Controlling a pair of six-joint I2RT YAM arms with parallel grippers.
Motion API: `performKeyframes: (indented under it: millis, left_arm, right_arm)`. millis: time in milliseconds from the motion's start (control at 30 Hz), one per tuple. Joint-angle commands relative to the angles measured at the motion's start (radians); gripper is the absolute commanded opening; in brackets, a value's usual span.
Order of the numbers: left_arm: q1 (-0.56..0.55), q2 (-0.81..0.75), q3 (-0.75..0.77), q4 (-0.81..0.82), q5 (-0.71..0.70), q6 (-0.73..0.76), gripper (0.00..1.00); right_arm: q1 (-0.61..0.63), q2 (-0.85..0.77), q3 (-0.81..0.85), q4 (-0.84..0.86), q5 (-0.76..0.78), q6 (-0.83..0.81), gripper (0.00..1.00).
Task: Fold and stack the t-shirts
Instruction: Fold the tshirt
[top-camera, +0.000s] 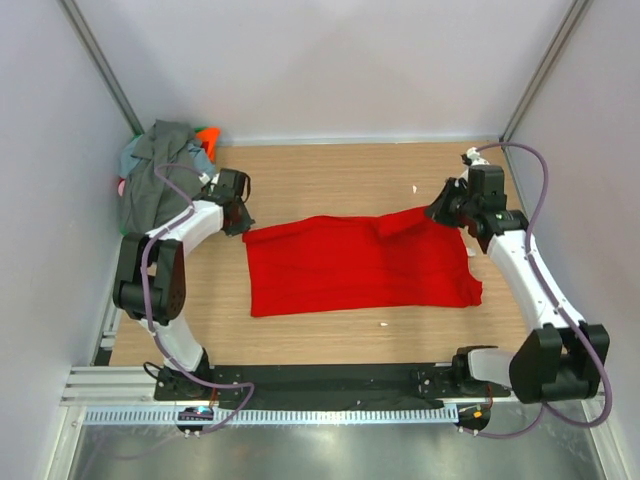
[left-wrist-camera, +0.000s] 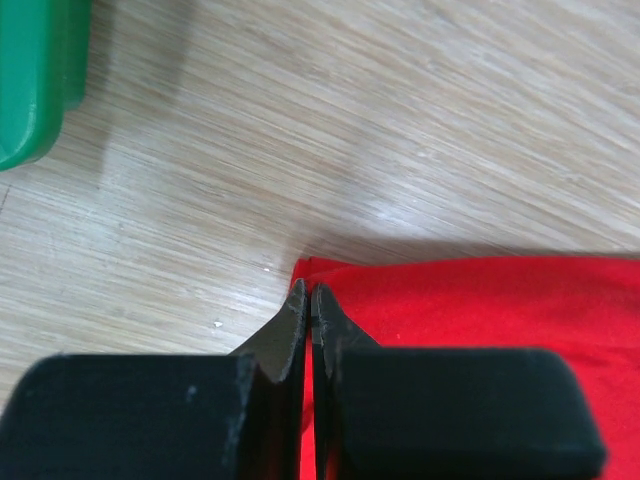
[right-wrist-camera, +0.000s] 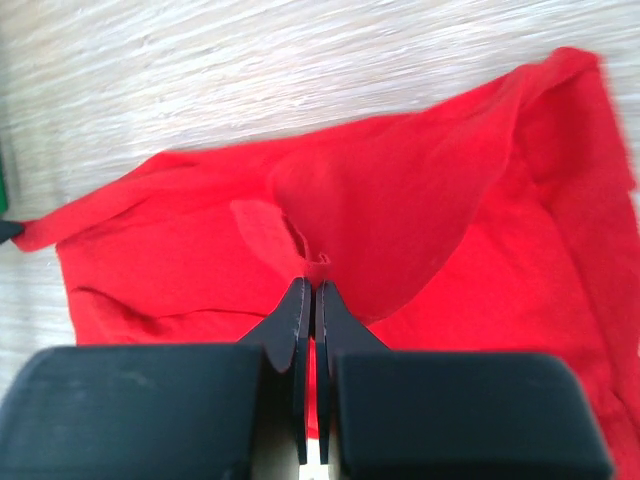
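A bright red t-shirt (top-camera: 350, 265) lies spread across the middle of the wooden table. My left gripper (top-camera: 241, 224) is at its far left corner, and the left wrist view shows that gripper (left-wrist-camera: 308, 292) shut on the red t-shirt's (left-wrist-camera: 480, 310) edge, with red cloth in the slit between the jaws. My right gripper (top-camera: 441, 212) is at the far right corner, where a flap of cloth is raised and pulled inward. From the right wrist, that gripper (right-wrist-camera: 310, 287) is shut on a small pinch of the red t-shirt (right-wrist-camera: 420, 200).
A heap of other t-shirts (top-camera: 155, 180) sits in the far left corner, dark grey on top, with orange (top-camera: 208, 138) and pink (top-camera: 121, 186) showing at its edges. A green object (left-wrist-camera: 30, 80) lies at the top left of the left wrist view. White walls enclose the table.
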Motion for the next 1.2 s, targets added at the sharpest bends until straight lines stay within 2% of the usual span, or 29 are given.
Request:
performKeyframes:
  millis: [0, 200, 367, 767, 1167]
  left_arm:
    - [-0.004, 0.015, 0.020, 0.018, -0.001, 0.021, 0.00]
    - [-0.004, 0.030, 0.042, 0.019, -0.014, 0.029, 0.00]
    - [-0.004, 0.049, 0.068, 0.006, -0.036, 0.033, 0.00]
    - [-0.005, 0.040, 0.057, -0.010, -0.045, 0.027, 0.00]
    - [-0.066, -0.086, -0.027, -0.060, -0.117, 0.003, 0.00]
  right_arm:
    - [0.000, -0.089, -0.026, -0.045, 0.117, 0.004, 0.02]
    - [-0.003, -0.249, -0.031, -0.111, 0.281, 0.005, 0.01]
    - [-0.015, -0.278, -0.039, -0.190, 0.436, 0.005, 0.01]
    - [-0.032, -0.356, -0.187, -0.193, 0.483, 0.086, 0.01]
    - [-0.035, -0.343, -0.214, -0.246, 0.677, 0.189, 0.01]
